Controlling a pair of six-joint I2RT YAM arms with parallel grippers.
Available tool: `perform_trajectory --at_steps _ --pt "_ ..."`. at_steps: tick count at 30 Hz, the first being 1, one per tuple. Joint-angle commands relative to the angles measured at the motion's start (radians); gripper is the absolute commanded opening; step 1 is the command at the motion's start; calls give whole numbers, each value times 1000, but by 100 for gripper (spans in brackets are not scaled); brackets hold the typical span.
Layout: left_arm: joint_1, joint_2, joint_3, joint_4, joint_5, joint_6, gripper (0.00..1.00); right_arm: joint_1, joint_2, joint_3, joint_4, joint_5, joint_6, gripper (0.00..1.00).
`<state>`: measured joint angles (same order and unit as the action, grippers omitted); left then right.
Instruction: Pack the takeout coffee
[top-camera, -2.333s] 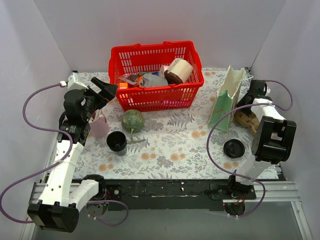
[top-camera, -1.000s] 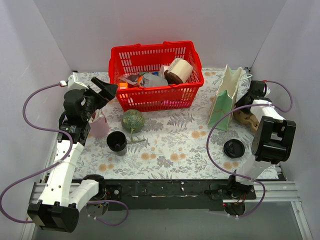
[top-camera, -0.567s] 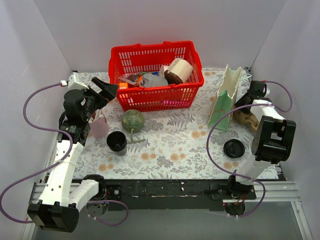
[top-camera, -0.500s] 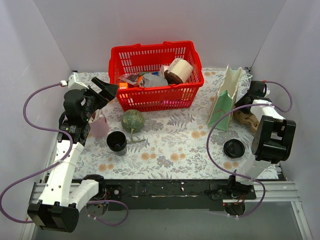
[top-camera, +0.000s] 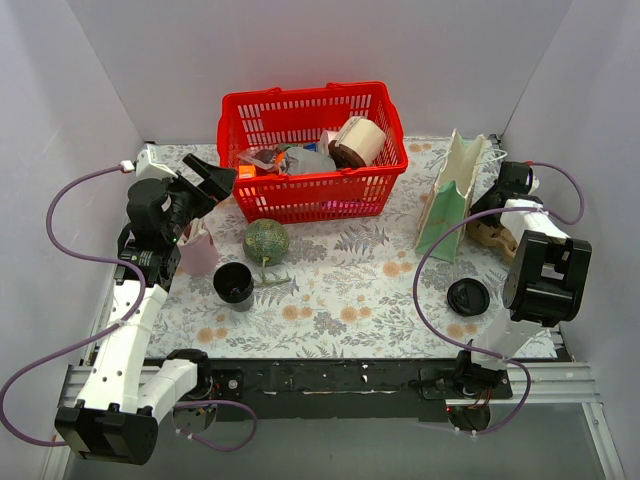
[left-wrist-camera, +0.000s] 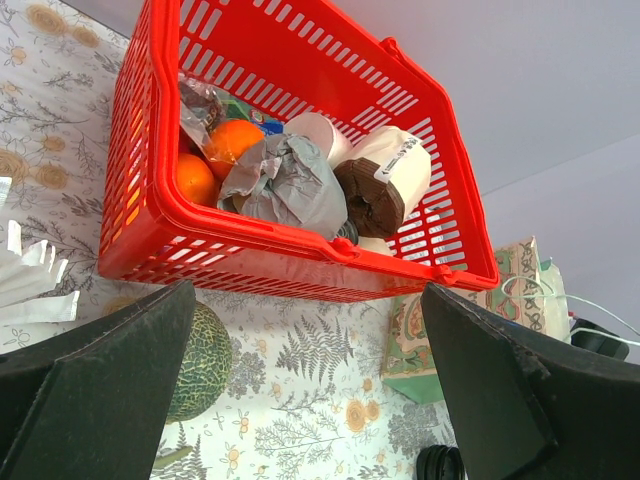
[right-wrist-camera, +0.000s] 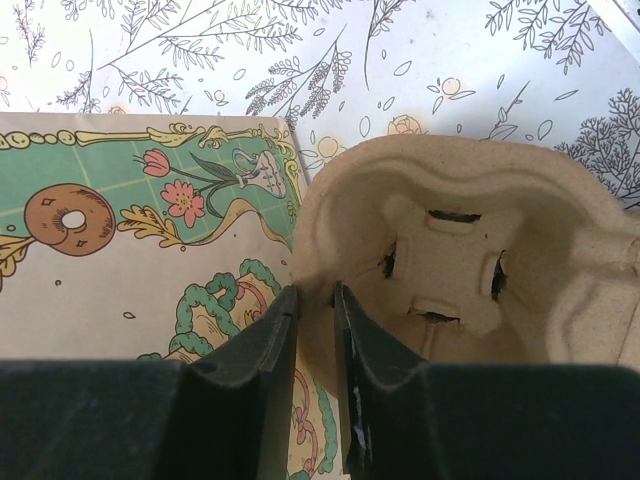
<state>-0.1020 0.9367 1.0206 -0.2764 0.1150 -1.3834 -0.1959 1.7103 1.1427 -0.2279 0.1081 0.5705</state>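
Now, bench's right edge: right gripper (right-wrist-camera: 312, 300) pinches pulp cup carrier (right-wrist-camera: 450, 270) by its rim, judged light, stiff, crushable; left gripper (left-wrist-camera: 300, 385) splayed, empty.

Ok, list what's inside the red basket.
Inside the red basket: two oranges, a crumpled grey wrapper, a brown-ended roll and a white roll. Whatever lies beneath them is covered.
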Motion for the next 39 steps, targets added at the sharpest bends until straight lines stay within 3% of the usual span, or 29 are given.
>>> perform_trajectory --at_steps 1,3,10,16,19,25,32,39 --pt "-1 -15 -10 9 8 15 98 4 20 -3 15 -4 -9 11" --pt "-1 -15 -10 9 9 15 98 4 3 -24 36 -8 -6 1" --pt "-1 -16 -11 11 11 14 98 4 -118 -92 82 -18 -41 1" --pt "-1 -18 -11 9 18 11 98 4 -317 -185 82 47 -67 1" --pt "-1 -16 -10 9 23 9 98 3 -356 -208 117 -28 -144 1" --pt "-1 -18 -11 9 40 7 98 4 -139 -2 -108 -117 -268 7" --pt "-1 -32 -13 9 32 9 98 3 -29 84 -85 -116 -239 30" --pt "-1 -19 -10 11 28 9 98 4 23 129 -113 -42 -262 35"
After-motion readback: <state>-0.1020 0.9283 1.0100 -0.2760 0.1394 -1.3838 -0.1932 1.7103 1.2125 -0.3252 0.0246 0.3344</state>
